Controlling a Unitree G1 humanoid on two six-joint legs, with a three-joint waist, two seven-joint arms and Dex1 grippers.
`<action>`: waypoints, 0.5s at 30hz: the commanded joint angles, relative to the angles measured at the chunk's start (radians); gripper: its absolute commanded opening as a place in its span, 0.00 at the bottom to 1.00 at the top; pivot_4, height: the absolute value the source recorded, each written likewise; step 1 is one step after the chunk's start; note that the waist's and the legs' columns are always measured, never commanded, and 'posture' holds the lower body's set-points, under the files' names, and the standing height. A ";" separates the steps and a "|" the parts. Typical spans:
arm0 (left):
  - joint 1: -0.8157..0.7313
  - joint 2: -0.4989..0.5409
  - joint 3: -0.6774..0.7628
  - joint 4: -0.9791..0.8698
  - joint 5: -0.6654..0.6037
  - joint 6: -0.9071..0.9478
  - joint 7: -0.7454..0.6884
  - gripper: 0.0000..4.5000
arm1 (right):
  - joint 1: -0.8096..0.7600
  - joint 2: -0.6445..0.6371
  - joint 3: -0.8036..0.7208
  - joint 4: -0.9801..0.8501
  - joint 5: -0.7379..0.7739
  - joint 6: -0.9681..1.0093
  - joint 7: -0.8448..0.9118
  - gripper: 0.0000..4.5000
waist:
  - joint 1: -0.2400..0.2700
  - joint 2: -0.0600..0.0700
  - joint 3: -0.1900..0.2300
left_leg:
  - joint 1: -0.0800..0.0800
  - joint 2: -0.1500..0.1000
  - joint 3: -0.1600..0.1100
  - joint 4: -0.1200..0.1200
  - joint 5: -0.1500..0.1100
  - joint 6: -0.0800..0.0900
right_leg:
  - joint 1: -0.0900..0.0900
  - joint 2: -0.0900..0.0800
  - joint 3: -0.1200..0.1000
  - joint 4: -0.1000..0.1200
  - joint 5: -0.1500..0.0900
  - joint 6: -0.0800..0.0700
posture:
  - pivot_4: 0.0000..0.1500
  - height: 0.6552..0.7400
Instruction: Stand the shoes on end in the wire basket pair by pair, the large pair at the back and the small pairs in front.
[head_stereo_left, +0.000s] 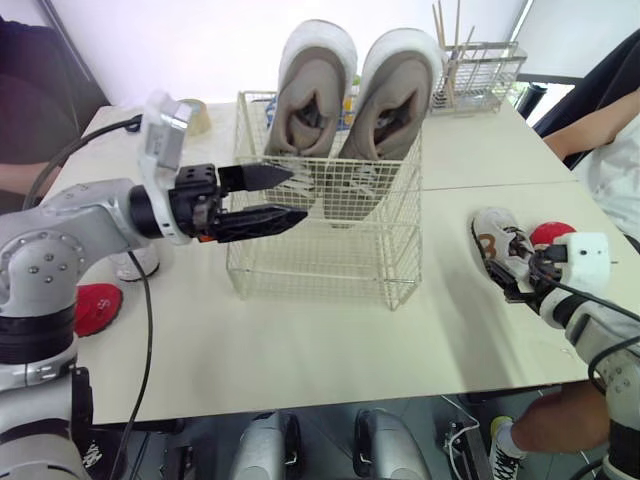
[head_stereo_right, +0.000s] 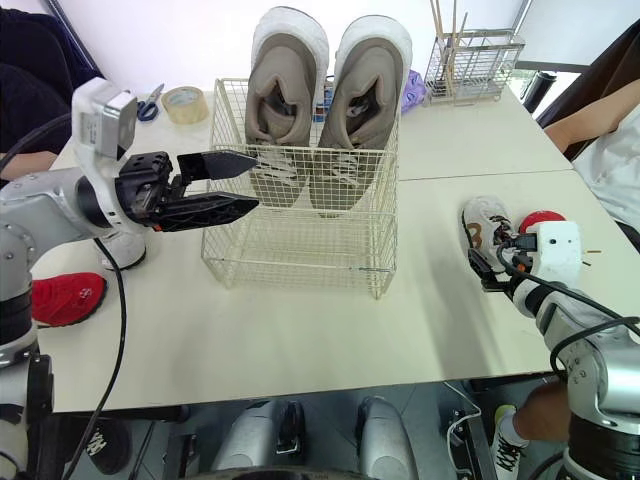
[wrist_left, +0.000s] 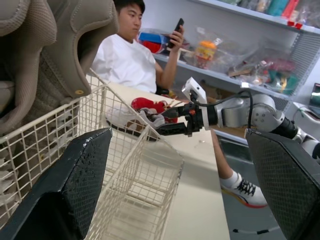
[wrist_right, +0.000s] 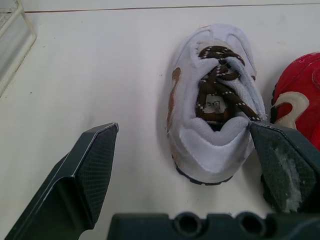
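- Your right wrist view makes plain what the head views leave unclear: the right gripper (wrist_right: 183, 127) has its fingers wide apart, one on either side of the heel of the small white shoe with brown laces (wrist_right: 212, 100). That shoe lies flat on the cream table (wrist_right: 100, 75).
- From the head views, your left gripper (head_stereo_right: 256, 183), fingers apart, hovers at the left wall of the cream wire basket (head_stereo_right: 300, 250). The large beige pair of shoes (head_stereo_right: 325, 100) stands on end at the basket's back.
- A small red shoe (wrist_right: 295, 100) just beside the white one is cut off at the edge.

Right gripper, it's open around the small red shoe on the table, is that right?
No. The right gripper is open around the small white shoe with brown laces on the table; the red shoe lies beside it. The right wrist view shows this.
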 joint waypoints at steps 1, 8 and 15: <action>-0.014 0.000 0.024 -0.041 0.003 -0.009 0.022 0.99 | -0.014 0.001 0.014 0.041 -0.065 -0.057 -0.027 1.00 | 0.001 0.000 0.000 | 0.000 0.000 0.000 0.000 0.000 0.000 | 0.000 0.000 0.000 0.000 0.000 0.000 | 1.00 1.00; -0.004 -0.013 0.032 -0.061 0.004 -0.015 0.075 0.99 | -0.056 0.033 0.047 0.177 -0.099 -0.164 -0.006 1.00 | -0.001 0.000 0.000 | 0.001 0.000 0.000 0.000 0.000 0.000 | 0.001 0.001 0.000 0.000 0.001 0.001 | 1.00 1.00; 0.015 0.002 0.034 -0.079 -0.017 0.002 0.076 1.00 | -0.112 0.042 0.059 0.272 -0.112 -0.230 0.018 0.94 | -0.002 0.000 0.000 | 0.001 0.000 0.000 0.000 0.000 -0.001 | 0.001 0.001 0.001 0.000 0.001 0.003 | 1.00 1.00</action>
